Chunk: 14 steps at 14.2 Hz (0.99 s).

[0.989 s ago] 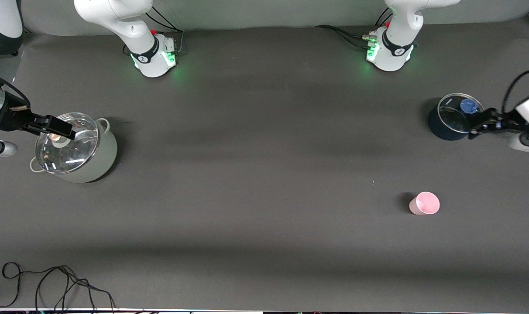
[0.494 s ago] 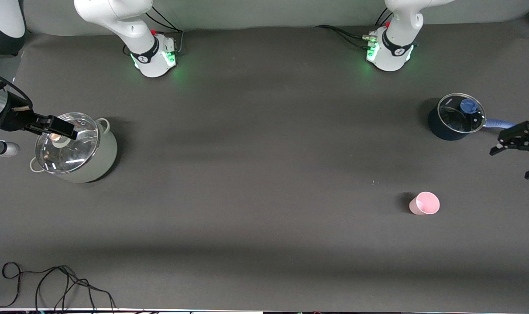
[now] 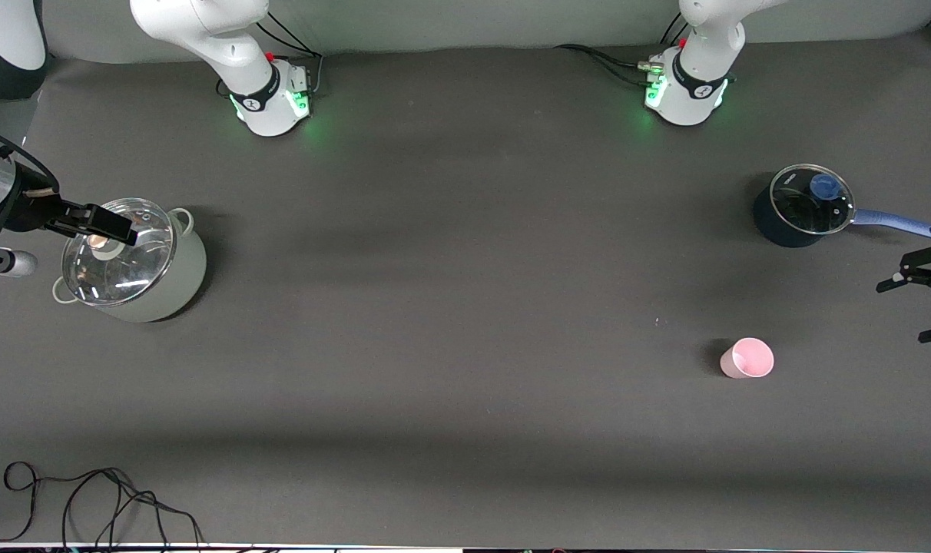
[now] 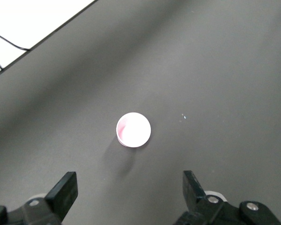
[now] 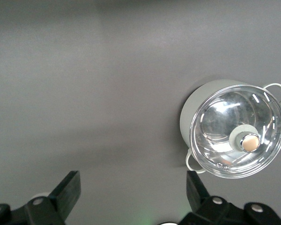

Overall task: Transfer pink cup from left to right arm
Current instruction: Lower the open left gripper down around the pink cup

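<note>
Cut off and hidden parts at the table's ends

In the front view the left pincer [image 3: 920, 303] is clipped by the frame edge, its wrist and arm out of sight; the right pincer [image 3: 97, 221] overlaps the glass lid [image 3: 117, 253] of the pale pot [image 3: 181, 276], hiding part of the lid's rim, and whether its fingers are apart cannot be told there. The black cable [image 3: 89, 499] runs off the lower frame edge. In the left wrist view the pink cup [image 4: 133, 130] shows only its washed-out mouth

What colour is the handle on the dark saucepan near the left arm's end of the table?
Blue; the saucepan's handle shows best in the front view.
</note>
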{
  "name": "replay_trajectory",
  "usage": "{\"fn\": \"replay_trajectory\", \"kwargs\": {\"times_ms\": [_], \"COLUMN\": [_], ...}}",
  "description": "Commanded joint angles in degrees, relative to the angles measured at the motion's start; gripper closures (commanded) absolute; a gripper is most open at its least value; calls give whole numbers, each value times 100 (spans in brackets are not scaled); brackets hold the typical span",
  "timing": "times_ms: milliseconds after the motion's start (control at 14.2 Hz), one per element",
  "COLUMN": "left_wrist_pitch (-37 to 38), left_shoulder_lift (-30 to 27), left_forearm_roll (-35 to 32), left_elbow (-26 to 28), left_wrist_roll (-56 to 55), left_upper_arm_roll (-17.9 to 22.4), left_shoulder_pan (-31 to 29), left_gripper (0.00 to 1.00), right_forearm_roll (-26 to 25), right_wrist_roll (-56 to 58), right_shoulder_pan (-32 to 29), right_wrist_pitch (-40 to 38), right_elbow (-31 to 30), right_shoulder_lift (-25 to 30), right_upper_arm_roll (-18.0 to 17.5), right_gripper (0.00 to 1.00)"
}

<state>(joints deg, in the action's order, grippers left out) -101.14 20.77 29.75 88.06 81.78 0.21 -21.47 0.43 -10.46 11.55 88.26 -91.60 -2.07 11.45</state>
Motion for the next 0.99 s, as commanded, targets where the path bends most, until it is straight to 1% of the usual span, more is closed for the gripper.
{"fn": "replay_trajectory", "kwargs": {"times_ms": [0, 283, 494, 777, 918], "left_wrist_pitch": [112, 104, 104, -98, -134], "left_shoulder_lift": [505, 1243, 1867, 2430, 2606], "left_forearm_roll": [477, 1434, 2287, 2894, 3150], "left_elbow": [-79, -44, 88, 176, 220], "left_wrist_roll": [1073, 2681, 3981, 5213, 5715], "left_upper_arm_roll": [-47, -56, -56, -56, -56], "left_shoulder_pan": [-304, -656, -709, -709, -718], "left_gripper": [0, 0, 0, 0, 0], "right_forearm_roll": [53, 62, 62, 62, 62], "right_wrist_roll": [61, 264, 255, 211, 203], "right_shoulder_pan": [14, 14, 22, 31, 31], "right_wrist_pitch": [77, 138, 481, 481, 481], "right_elbow": [-139, -270, -753, -754, -754], "right_shoulder_lift": [137, 224, 505, 515, 515], "right_upper_arm_roll": [24, 165, 165, 165, 165], "right_gripper": [0, 0, 0, 0, 0]}}
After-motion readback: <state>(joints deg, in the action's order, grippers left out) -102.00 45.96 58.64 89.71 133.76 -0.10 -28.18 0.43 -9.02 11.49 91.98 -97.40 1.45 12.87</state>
